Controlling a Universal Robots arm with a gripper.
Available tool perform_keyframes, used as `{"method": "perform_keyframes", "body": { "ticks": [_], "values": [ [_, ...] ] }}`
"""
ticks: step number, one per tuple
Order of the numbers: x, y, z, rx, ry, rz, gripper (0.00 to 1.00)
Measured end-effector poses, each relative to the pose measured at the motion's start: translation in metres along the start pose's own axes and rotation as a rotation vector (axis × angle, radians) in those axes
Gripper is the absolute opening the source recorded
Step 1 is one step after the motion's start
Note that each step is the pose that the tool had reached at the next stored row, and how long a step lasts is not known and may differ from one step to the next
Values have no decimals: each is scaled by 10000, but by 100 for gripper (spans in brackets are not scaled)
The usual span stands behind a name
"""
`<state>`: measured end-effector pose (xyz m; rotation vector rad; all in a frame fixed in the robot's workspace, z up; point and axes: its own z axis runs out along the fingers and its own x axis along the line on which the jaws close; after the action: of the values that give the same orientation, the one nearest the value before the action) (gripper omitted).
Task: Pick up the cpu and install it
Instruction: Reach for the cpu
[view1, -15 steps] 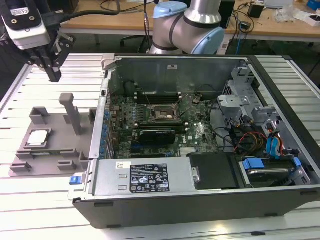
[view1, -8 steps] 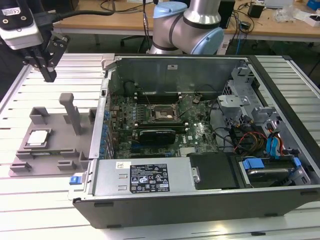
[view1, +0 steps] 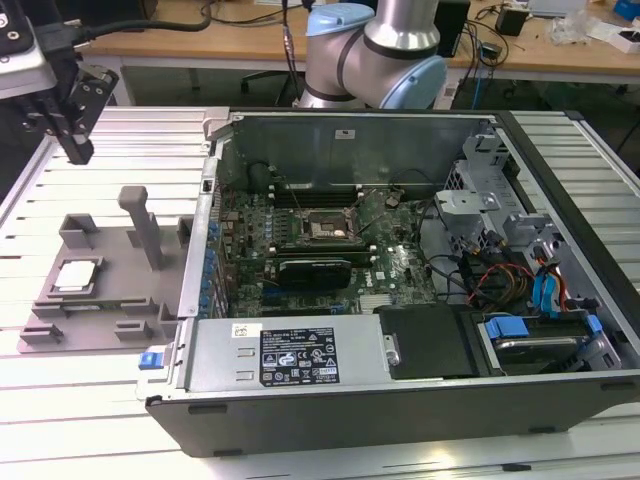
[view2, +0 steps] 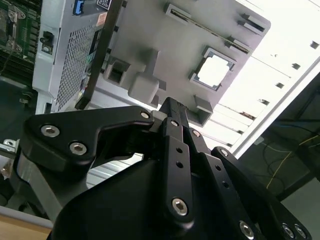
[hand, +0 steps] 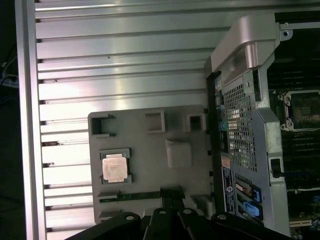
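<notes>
The cpu (view1: 78, 277), a small flat square chip with a pale silver top, lies in a recess of the grey fixture tray (view1: 125, 300) at the exterior view's left. My gripper (view1: 78, 152) hangs well above the tray, fingers shut with nothing between them. In both wrist views the cpu (view2: 216, 70) (hand: 114, 167) sits far beyond the gripper (view2: 171, 104) (hand: 171, 191). The black square socket (view1: 322, 228) (hand: 302, 110) stands uncovered on the motherboard inside the open computer case (view1: 400, 370).
An upright post (view1: 140, 225) rises from the tray beside the cpu. The case wall (view1: 205, 240) borders the tray. Inside the case are a black card (view1: 315, 270), cables (view1: 490, 275) and drive bays (view1: 540, 330). The arm's base (view1: 375, 50) stands behind, on the slatted metal table (view1: 60, 390).
</notes>
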<state>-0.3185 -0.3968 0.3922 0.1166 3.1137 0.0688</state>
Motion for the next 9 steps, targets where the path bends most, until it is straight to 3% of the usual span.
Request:
{"method": "perform_keyframes", "body": {
  "ticks": [6, 9],
  "values": [
    [132, -9, -3, -1, 0, 1, 11],
    [246, -18, -5, 0, 0, 0, 11]
  ]
}}
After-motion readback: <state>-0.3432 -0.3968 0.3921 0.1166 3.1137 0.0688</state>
